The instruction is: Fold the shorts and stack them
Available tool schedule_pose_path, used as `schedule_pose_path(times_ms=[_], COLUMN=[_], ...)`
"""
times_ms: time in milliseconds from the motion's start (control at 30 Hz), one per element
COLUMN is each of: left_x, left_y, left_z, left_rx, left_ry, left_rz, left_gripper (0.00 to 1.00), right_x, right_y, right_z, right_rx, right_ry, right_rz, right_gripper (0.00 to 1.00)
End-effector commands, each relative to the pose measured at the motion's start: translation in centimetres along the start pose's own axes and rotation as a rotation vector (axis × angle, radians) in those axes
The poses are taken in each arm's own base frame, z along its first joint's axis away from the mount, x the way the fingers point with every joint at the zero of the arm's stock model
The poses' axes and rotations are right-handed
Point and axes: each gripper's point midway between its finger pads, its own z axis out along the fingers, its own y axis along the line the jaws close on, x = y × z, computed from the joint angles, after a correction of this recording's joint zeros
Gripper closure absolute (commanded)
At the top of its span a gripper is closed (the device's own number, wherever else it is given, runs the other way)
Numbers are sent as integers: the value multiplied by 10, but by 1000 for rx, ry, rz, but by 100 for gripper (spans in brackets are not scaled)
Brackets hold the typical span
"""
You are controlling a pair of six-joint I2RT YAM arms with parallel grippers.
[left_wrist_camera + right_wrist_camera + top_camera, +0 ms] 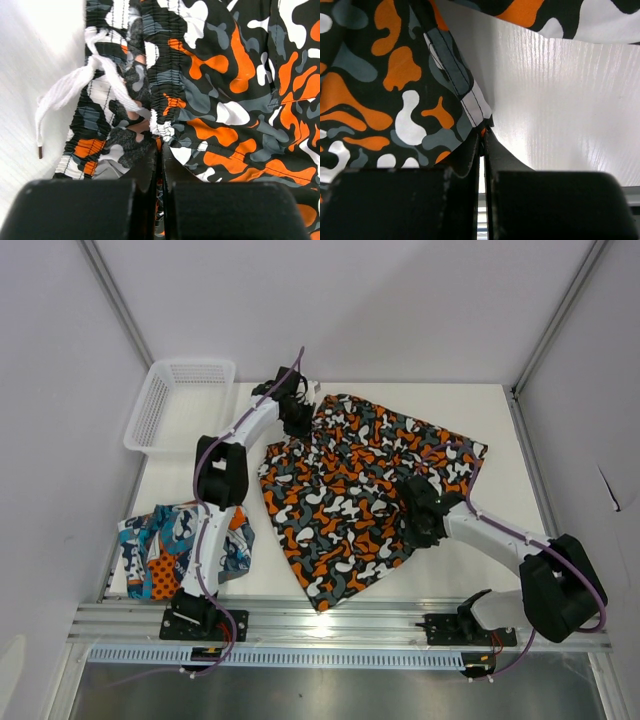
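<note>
Camouflage shorts [350,490], waistband and hem edges pinched

I can read no text, label, brand, number or sign on the camouflage shorts [350,505] or elsewhere.

Fingers [146,175] tight on camouflage shorts [225,100]

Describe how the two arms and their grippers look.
Both the left arm and right arm have white tubular links joined by bulky black joints. A thin purple cable runs loosely along each. The left gripper and right gripper are matte black, with fingers tapering to narrow tips. No markings visible.
</note>
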Motion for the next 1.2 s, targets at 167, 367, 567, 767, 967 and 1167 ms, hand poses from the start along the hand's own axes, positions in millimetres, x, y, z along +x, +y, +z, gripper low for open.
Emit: schedule_pose_path(times_ms=[167, 367, 567, 767, 967, 1167], left_x=[-48, -62, -67, -67, -62, -58], left_y=[23, 49, 54, 46, 41, 39], left_z=[-38, -66, -76, -73, -74, -67], left_rx=[-30, -51, -60, -23, -10, -10], left_ry=[-188, -301, -351, -346, -329, -305], left_rz=[-97, -202, -209, -202, -197, -195], left_gripper=[100, 100, 100, 90, 42, 33], right_x=[12, 18, 31, 30, 3, -27], right_y=[-15, -18, -21, -23, -15, -8], right_z=[4, 10, 12, 9, -16, -44], right_rx=[100, 132, 192, 224, 157, 31], right_ry=[-1, 24, 48, 27, -94, -150], right_rz=[27, 22, 0, 0, 55, 122], right_gripper=[100, 100, 100, 87, 47, 40])
